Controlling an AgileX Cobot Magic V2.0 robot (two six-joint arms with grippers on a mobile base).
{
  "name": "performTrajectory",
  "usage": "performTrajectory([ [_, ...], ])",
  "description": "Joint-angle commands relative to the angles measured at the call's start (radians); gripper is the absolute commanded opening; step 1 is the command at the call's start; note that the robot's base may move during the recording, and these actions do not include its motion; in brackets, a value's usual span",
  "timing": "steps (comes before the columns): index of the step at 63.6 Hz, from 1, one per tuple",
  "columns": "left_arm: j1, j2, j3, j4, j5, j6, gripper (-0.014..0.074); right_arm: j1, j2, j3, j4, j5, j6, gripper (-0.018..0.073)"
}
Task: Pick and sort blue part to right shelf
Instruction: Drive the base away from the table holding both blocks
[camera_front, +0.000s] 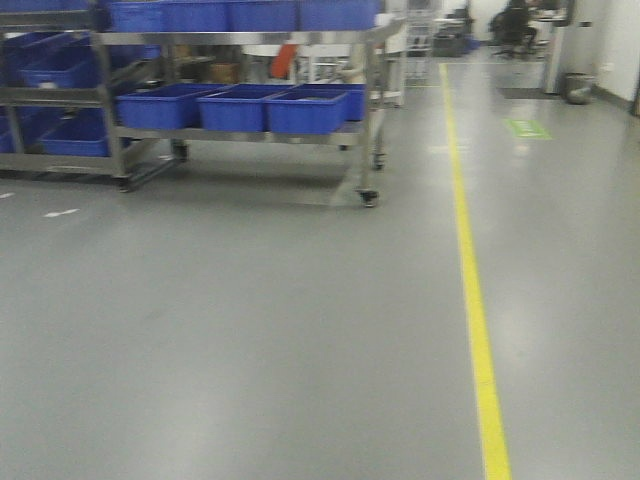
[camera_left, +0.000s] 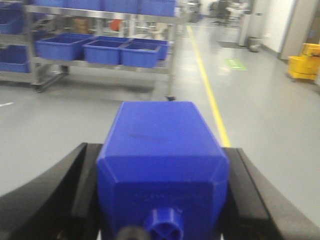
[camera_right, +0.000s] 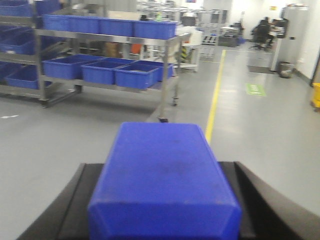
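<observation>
Blue part (camera_right: 165, 170) clamped in right gripper (camera_right: 162, 210), studded block (camera_left: 160, 135) in left gripper (camera_left: 162, 200); I judge reaching right shelf (camera_right: 164, 75) and placing still undone.

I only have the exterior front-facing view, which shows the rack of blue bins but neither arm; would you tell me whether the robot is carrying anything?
Observer: Yes. The right fingers hold the blue part, whose near end is flat.
Operator: Thank you. Is the left arm free?
Observer: No. The left fingers grip another blue block, with a small round stud on its near end.
Operator: Is there anything beyond my right edge?
Observer: A yellow mop bucket stands on the floor, well to the right of the yellow floor line.
</observation>
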Motion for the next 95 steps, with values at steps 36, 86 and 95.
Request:
performTrajectory([
  [36,-0.008,0.008,-0.03,-0.009,-0.088,-0.004,0.0406,-0.008,0.011,-0.029,-0.01,-0.095,-0.007,0.0431],
  [86,-0.008,0.008,-0.03,-0.009,-0.088,-0.004,0.0405,-0.008,0.011,-0.029,-0.01,-0.095,-0.007,0.0431],
  [95,-0.008,0.008,-0.03,-0.009,-0.088,-0.004,0.0405,-0.008,0.011,-0.029,-0.01,-0.095,-0.007,0.0431],
])
